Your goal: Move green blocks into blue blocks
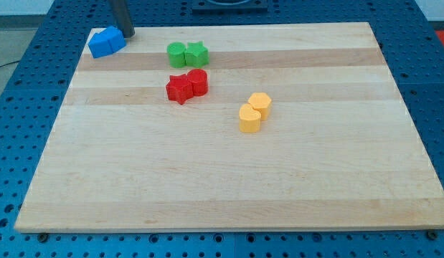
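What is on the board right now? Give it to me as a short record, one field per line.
board: wooden board on a blue pegged table
blue blocks: pair touching at the view's top left corner
green blocks: round one and star side by side, right of the blue
red blocks: pair touching, just below the green
yellow blocks: two touching, near the middle
my tip: at the blue pair's right edge, left of the green
task state: green and blue still apart
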You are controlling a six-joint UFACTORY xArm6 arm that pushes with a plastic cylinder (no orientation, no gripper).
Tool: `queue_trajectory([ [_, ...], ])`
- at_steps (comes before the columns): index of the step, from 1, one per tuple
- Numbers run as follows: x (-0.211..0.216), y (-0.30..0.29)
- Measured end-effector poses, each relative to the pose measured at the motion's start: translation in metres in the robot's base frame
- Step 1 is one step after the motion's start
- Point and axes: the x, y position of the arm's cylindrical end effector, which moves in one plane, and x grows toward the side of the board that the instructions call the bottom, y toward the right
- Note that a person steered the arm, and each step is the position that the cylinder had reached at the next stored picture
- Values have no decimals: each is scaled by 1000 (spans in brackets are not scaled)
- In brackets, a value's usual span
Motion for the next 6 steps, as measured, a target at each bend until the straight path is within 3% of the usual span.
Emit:
queue_trajectory([
  [2,1,120],
  [3,22,205],
  [4,79,270],
  [6,97,205],
])
